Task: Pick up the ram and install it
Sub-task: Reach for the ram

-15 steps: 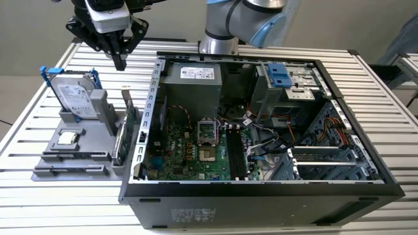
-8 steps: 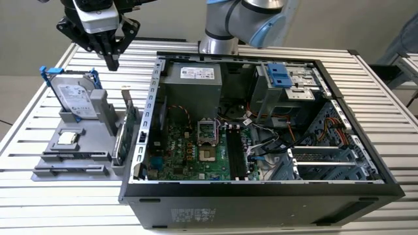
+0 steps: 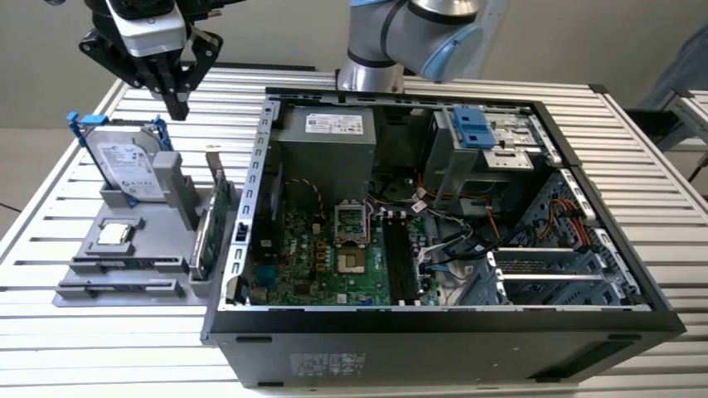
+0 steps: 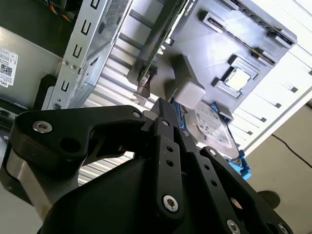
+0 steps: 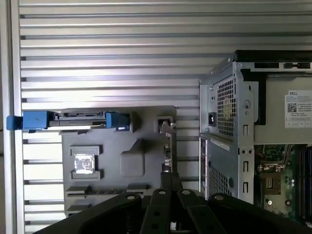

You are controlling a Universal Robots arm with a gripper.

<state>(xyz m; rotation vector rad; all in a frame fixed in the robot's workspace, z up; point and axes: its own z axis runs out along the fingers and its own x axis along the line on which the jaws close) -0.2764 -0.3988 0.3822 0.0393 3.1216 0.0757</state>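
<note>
My gripper hangs shut and empty high over the far end of the grey parts holder, just above the hard drive in its blue frame. Both wrist views show the black fingers pressed together with nothing between them. The ram is in the slots at the holder's near end. A green expansion card with a metal bracket stands on edge along the holder's side nearest the computer. The open computer case lies at the exterior view's right, with the motherboard and its long black memory slots exposed.
A square processor chip lies flat on the holder, beside an upright grey block. The power supply and a blue-latched drive cage fill the back of the case. Everything rests on a slatted metal table.
</note>
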